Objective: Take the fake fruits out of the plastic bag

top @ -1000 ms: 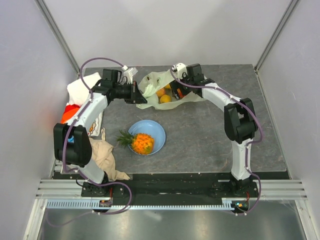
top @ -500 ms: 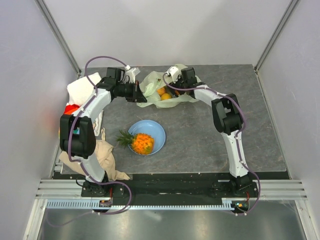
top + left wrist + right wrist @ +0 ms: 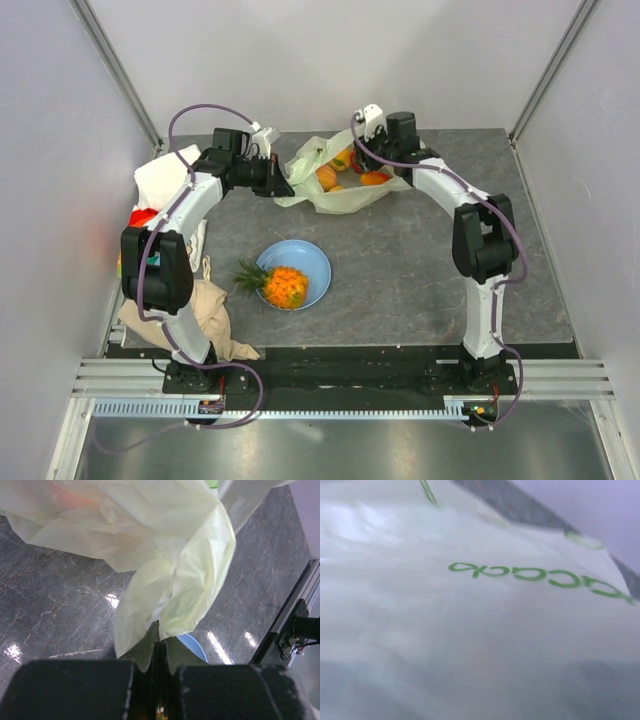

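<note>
While the pineapple (image 3: 280,286) lies on the light-blue plate (image 3: 318,262) near the middle of the worktop (image 3: 430,300), out of the bag and so judged done, the rest of the job sits farther back. A beige cloth (image 3: 205,318) is bunched at the near left corner and a white cloth (image 3: 160,180) lies along the left edge; neither is being handled.

Toward the far edge, about midway across, the plastic bag (image 3: 340,192) lies spread, with round orange fruits (image 3: 327,178) showing through its film. The left pincer (image 3: 160,635) is pressed together on a fold of the bag's left side, most likely to anchor it so the bag does not slide while the other arm works. The right pincer (image 3: 378,158) is over the bag's far right part. Its wrist view shows only pale film with green lettering, and though the pincer is partly open, I cannot tell whether it is clamped on anything.

Against a second ago, the right arm has risen a little and shifted slightly toward the far edge. The bag is drawn wider toward the right, and the orange fruits lie further apart inside it. The left pincer has shifted slightly toward the far edge with its hold unchanged, and plate and pineapple have not moved.
</note>
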Motion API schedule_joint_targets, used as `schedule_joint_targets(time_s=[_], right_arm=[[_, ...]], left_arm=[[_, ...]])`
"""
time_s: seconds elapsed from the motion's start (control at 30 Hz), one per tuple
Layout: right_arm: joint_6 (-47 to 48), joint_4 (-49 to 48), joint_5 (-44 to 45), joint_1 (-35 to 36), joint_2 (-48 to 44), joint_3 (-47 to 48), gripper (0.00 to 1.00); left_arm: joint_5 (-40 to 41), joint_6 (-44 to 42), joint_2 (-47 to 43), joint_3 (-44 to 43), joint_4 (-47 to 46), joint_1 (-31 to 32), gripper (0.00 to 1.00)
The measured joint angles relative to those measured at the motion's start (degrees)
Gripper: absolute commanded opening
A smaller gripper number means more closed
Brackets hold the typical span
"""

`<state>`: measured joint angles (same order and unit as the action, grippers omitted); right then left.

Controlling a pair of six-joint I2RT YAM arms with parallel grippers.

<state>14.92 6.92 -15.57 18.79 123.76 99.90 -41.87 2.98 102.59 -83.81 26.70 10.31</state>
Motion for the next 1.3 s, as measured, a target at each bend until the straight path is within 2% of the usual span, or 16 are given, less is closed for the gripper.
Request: schedule_joint_targets(time_s=[0.17, 0.23, 0.3, 0.5, 0.53, 0.57, 0.6, 0.63, 0.83, 1.1, 1.2, 1.23, 1.3], right_arm=[[-7.7, -0.9, -10.3, -0.5, -8.0, -0.3, 0.4], [-9.6, -1.2, -13.2, -0.3, -9.6, -0.8, 0.43], [-10.6, -1.2, -15.3, -0.3, -10.4, -1.7, 0.51], [-8.2, 1.9, -12.3, -0.3, -9.5, -3.9, 0.56], [-7.4, 2.0, -11.1, -0.3, -8.8, -3.9, 0.59], [-6.5, 2.1, -9.8, -0.3, -8.2, -4.0, 0.69], [-5.9, 2.1, -8.7, -0.3, -7.6, -4.1, 0.89], [-4.9, 1.7, -7.2, -0.3, -6.7, -4.6, 0.98], [-2.5, 0.6, -1.1, -0.3, -3.3, -8.6, 0.98], [-0.5, 0.4, 1.4, -0.3, -2.8, -11.0, 0.98], [0.5, 0.4, 2.1, -0.3, -2.0, -10.8, 0.89], [1.0, 0.7, 2.5, -0.3, -1.2, -10.5, 0.79], [2.0, 1.0, 3.5, -0.2, 0.1, -9.6, 0.68]], left_arm=[[-0.1, 1.0, 0.2, -0.3, -1.1, 0.0, 0.01], [-0.1, 1.5, 0.2, -0.7, -1.4, 0.0, 0.02], [-0.1, 1.8, 0.2, -1.2, -1.6, 0.0, 0.02], [-0.1, 2.6, 0.2, -1.4, -1.8, 0.0, 0.02], [-0.1, 2.9, 0.2, -1.4, -1.9, 0.0, 0.02], [-0.1, 3.2, 0.2, -1.4, -2.0, 0.0, 0.02], [-0.1, 3.6, 0.2, -1.3, -2.1, 0.0, 0.02], [-0.2, 3.9, 0.2, -1.1, -2.4, 0.0, 0.02], [-0.2, 7.1, 0.4, 1.2, -3.7, 0.3, 0.02], [-0.2, 9.0, 3.1, 1.6, -4.8, 0.5, 0.02], [-0.2, 9.2, 3.7, 1.6, -5.3, 0.5, 0.02], [-0.2, 9.2, 3.9, 1.6, -5.5, 0.5, 0.02], [-0.2, 9.2, 4.2, 1.5, -5.8, 0.5, 0.02]])
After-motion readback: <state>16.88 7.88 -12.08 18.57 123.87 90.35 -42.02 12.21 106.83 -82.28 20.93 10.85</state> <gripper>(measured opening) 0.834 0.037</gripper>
